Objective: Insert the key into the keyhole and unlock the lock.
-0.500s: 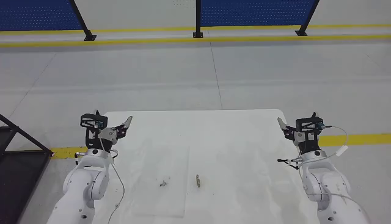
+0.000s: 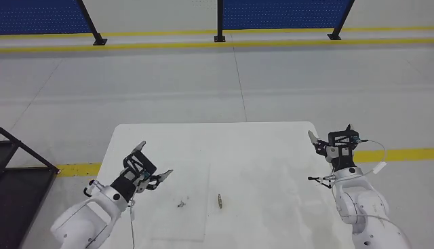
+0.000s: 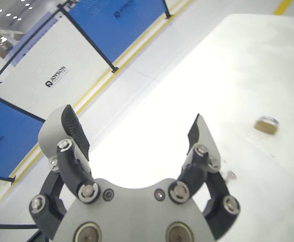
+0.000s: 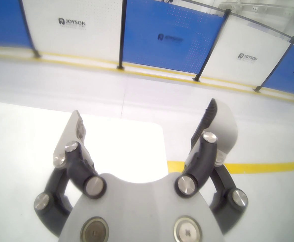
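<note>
Top view: nothing of the task is done, as far as you can see. The small brass padlock (image 2: pixel 220 200) and the small silvery metal key (image 2: pixel 181 203) lie apart on the white table (image 2: pixel 271 147). The key is not in the keyhole and neither one is picked up. Your left gripper (image 2: pixel 154 159) hangs over the table with its fingers spread wide, empty and touching nothing. The key lies near its fingertips but clear of them, off to one side, and the padlock lies just past the key. Your right gripper (image 2: pixel 329 139) sits at the table's edge, well apart from both things, fingers apart with nothing in them. By my read it's all left to do: grasp the key, steady the padlock, insert, turn.

Left wrist view: on the left gripper (image 3: pixel 132 117) the ribbed black pads (image 3: pixel 75 132) are wide apart, with bare table in the gap. The key (image 3: pixel 230 175) peeks out just outside one finger, down by its base and not between the pads. The padlock (image 3: pixel 267 125) is farther out on the same side, about level with that fingertip and apart from it. You'd likely have to swing that way to get the key between the pads.

Right wrist view: the right gripper (image 4: pixel 144 109) has its fingers wide and holds nothing. The table's rounded corner lies just beyond the fingertips.
</note>
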`<state>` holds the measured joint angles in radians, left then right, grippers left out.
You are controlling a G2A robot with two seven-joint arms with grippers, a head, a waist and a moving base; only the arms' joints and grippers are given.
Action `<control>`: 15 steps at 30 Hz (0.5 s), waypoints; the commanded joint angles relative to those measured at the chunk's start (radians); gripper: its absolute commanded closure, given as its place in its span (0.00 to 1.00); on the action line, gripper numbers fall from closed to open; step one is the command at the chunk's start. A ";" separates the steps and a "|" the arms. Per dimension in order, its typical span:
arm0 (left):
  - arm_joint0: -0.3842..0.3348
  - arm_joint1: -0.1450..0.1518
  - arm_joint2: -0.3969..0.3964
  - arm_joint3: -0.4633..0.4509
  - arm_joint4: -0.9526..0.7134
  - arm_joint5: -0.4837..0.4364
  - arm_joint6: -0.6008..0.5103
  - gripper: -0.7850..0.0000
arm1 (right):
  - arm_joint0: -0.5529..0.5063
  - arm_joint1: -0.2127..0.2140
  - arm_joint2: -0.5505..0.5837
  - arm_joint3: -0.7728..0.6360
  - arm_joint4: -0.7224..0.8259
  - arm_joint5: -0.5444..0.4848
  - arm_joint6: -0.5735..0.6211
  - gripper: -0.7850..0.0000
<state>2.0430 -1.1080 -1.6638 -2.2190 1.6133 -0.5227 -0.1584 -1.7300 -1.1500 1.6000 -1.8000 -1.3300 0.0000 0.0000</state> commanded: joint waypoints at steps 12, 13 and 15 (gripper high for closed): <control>0.120 -0.010 0.269 0.015 0.195 0.080 -0.295 0.00 | 0.000 0.000 0.000 0.000 0.000 0.000 0.000 0.00; 0.112 -0.012 0.290 0.034 0.193 0.098 -0.306 0.00 | 0.000 0.000 0.000 0.000 0.000 0.000 0.000 0.00; 0.086 -0.017 0.320 0.078 0.204 0.145 -0.327 0.00 | 0.000 0.000 0.000 0.000 0.000 0.000 0.000 0.00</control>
<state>2.1448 -1.1224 -1.3608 -2.1664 1.8074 -0.4084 -0.4765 -1.7300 -1.1500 1.6000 -1.8000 -1.3300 0.0000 0.0000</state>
